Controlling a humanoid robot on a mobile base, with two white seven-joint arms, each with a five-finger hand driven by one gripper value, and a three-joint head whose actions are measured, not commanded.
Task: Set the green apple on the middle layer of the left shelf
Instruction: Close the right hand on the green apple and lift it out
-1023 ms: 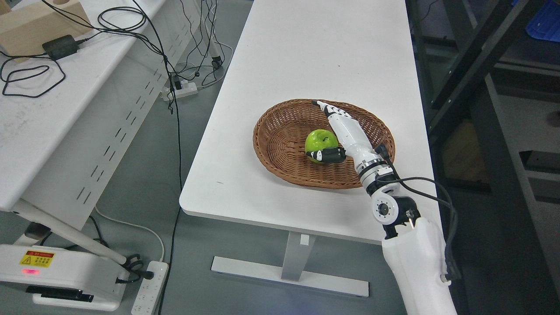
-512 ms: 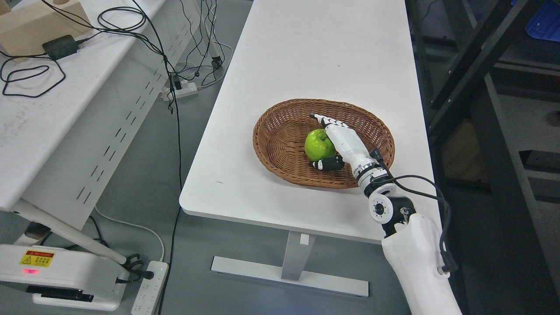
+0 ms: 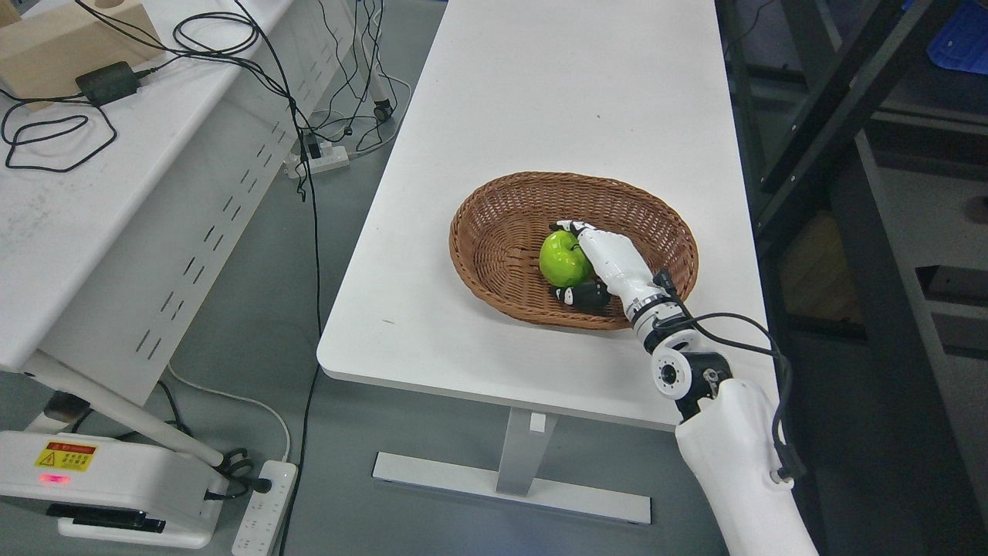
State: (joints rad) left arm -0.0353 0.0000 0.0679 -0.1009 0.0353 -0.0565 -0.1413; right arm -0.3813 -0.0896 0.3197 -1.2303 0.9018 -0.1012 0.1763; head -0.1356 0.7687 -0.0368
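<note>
Right hand (image 3: 598,262) curled round green apple (image 3: 564,259) in basket (image 3: 494,232), seemingly gripping it. Smooth, rigid, likely slippery; wrap widest part.

A brown wicker basket (image 3: 502,239) sits on the white worktop (image 3: 556,93) in front of me, near its front edge. To my left a second white bench (image 3: 93,224) carries a wooden block (image 3: 58,42), a black power adapter (image 3: 106,83) and looping black cables (image 3: 46,139). A white power strip (image 3: 262,506) lies on the grey floor (image 3: 255,324).
</note>
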